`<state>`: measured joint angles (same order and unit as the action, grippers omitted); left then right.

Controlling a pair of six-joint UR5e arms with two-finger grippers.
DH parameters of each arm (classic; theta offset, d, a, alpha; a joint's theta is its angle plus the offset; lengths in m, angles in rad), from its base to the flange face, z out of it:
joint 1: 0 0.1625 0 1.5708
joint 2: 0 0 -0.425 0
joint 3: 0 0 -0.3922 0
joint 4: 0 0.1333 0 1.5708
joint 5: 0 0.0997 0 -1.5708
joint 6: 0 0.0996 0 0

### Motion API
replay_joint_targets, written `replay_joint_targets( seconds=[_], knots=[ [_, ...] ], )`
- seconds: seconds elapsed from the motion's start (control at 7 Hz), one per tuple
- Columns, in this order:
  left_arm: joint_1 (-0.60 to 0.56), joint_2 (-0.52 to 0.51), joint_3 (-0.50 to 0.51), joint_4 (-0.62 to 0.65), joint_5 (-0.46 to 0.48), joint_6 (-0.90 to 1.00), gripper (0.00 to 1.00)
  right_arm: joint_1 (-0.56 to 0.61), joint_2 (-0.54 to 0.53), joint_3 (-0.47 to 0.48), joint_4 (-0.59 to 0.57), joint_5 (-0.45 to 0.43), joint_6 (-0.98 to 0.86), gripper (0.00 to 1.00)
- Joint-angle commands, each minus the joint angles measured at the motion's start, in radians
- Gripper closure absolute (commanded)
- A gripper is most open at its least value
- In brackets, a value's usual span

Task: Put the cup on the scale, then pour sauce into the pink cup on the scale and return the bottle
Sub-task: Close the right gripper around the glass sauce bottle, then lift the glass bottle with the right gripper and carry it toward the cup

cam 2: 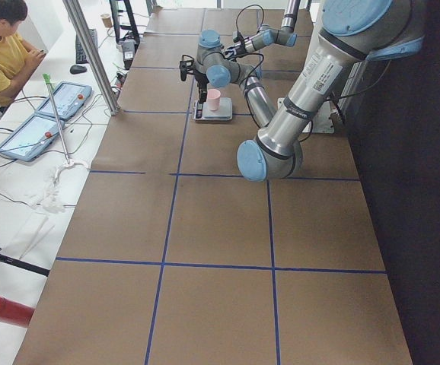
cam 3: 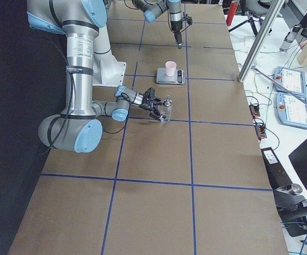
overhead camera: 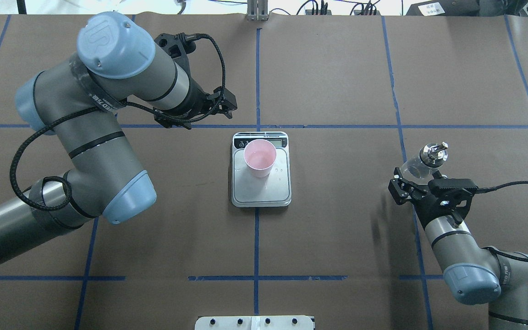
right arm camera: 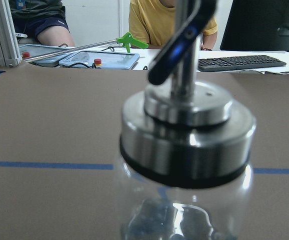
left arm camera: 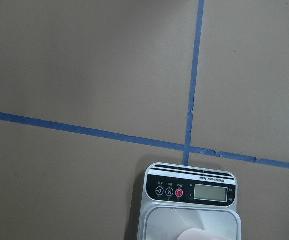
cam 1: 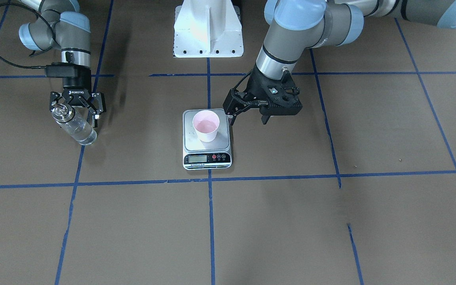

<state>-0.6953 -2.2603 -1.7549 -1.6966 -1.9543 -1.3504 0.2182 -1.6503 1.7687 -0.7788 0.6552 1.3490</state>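
I am looking at the pink cup [cam 1: 206, 126]. It is sitting upright on the silver scale [cam 1: 208, 158] in the middle of the front view. That step looks done.

I am seeing small wet drops [overhead camera: 283, 170] on the scale's top, but I think the pouring is still to come. I cannot tell if any sauce is in the cup.

The bottle [cam 1: 78, 130] is standing on the desk [cam 1: 291, 217] at the left of that view, well apart from the scale. The right gripper [cam 1: 75, 117] is waiting around it with its fingers spread wide. They do not look like they are squeezing it.

So I am guessing we are at the next step, picking the bottle up. The next move needs that gripper to close on the bottle, without bumping it over.

The left gripper [cam 1: 229, 109] is hanging just beside the scale, on its right in the front view. Its fingers are apart and holding nothing.

I am counting one cup, one scale, one bottle and two arms.
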Motion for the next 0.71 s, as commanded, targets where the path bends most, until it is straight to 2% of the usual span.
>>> replay_joint_targets(
  seconds=[0.0, 0.29, 0.43, 0.57],
  knots=[
    [-0.001, 0.002, -0.001, 0.0, -0.002, 0.001, 0.0, 0.015, 0.015, -0.021, 0.003, 0.001, -0.002, 0.03],
    [-0.004, 0.004, -0.008, 0.002, -0.002, 0.001, 0.0, 0.027, 0.017, -0.021, 0.003, 0.003, -0.011, 0.05],
    [-0.006, 0.004, -0.006, 0.002, -0.003, 0.001, 0.0, 0.027, 0.023, -0.021, 0.003, 0.0, -0.01, 0.25],
    [-0.006, 0.004, -0.008, 0.002, -0.003, 0.001, 0.0, 0.027, 0.036, -0.023, 0.003, -0.002, -0.008, 0.74]
  ],
)
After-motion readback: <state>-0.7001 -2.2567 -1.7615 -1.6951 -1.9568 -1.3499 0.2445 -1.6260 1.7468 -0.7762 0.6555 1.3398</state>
